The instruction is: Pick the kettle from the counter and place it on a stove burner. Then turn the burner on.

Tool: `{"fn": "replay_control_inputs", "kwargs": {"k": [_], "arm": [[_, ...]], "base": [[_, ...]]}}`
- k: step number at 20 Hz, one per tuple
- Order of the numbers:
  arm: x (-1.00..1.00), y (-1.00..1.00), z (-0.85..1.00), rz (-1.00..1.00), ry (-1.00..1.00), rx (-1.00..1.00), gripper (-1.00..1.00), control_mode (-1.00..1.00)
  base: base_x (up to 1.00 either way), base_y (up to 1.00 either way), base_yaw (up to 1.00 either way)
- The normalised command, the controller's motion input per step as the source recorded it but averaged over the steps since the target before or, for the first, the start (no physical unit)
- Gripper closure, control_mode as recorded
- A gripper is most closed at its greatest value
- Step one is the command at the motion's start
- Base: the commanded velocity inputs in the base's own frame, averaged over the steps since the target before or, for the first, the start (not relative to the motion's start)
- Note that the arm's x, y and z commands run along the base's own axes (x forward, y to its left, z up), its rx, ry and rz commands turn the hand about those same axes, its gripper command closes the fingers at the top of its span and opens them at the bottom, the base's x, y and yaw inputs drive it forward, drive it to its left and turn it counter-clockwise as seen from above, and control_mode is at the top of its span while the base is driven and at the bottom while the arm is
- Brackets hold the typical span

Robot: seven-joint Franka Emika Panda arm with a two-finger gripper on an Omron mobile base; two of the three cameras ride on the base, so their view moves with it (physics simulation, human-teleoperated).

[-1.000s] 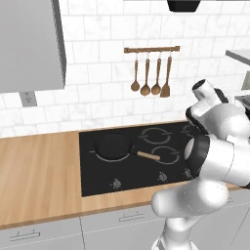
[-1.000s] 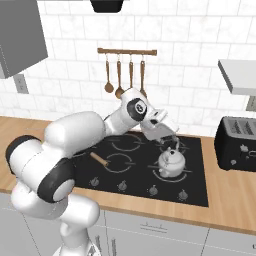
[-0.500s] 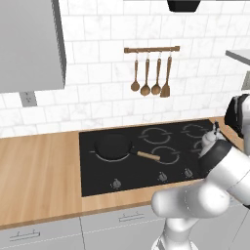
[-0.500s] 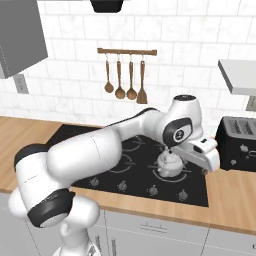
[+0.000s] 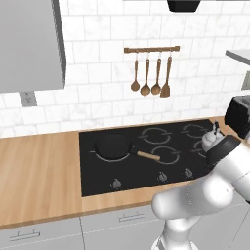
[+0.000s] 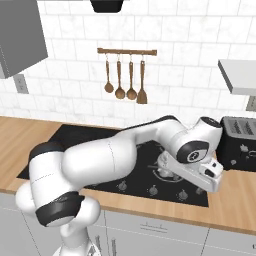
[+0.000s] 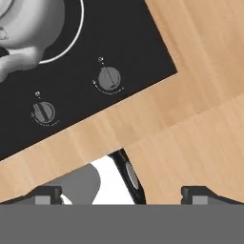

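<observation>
the kettle (image 5: 211,140) sits on a stove burner (image 7: 71,45) at the right end of the black cooktop (image 5: 107,178), off the wooden bench (image 5: 39,176), so the carrying half of the job looks finished. what remains, by the look of it, is turning the burner on: no ring glows red in any view. the hand (image 7: 121,193) hangs empty above the front right corner of the cooktop, its two finger tips (image 7: 44,194) spread wide with nothing between them, and two control knobs (image 7: 109,77) lie just ahead of it, untouched.

the hand view gives what the others cannot: the knobs close up, the kettle's rounded silver side resting inside the burner's pale ring, and bare bench wood beyond the cooktop's corner. the left base view takes in the wider kitchen, with a black frying pan (image 5: 113,146) on a left burner, wooden utensils (image 5: 151,75) hanging on the tiled wall, and the kettle's handle and knob beside the arm. in the right base view the arm's white bulk covers most of the kettle, and a black toaster (image 6: 240,142) stands on the bench to the right.
</observation>
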Motion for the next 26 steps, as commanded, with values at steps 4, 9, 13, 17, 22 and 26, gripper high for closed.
{"fn": "replay_control_inputs", "kwargs": {"k": [4,9,13,17,22,26], "arm": [[0.47,0.31,-0.45,0.49,0.00,0.06,-1.00,-1.00],[0.04,0.14,-0.39,0.09,0.09,-0.20,-1.00,-1.00],[0.08,0.00,-0.35,0.06,0.00,-0.05,-1.00,-1.00],[0.00,0.00,-0.13,0.03,0.00,0.04,-1.00,-1.00],[0.16,0.04,-0.25,0.06,-0.07,-0.02,-1.00,-1.00],[0.10,0.00,-0.23,0.26,-0.06,-0.04,-1.00,-1.00]], "base": [[0.00,0.00,0.00],[0.00,0.00,0.00],[0.00,0.00,0.00],[0.00,0.00,0.00],[0.00,0.00,0.00],[0.00,0.00,0.00]]}}
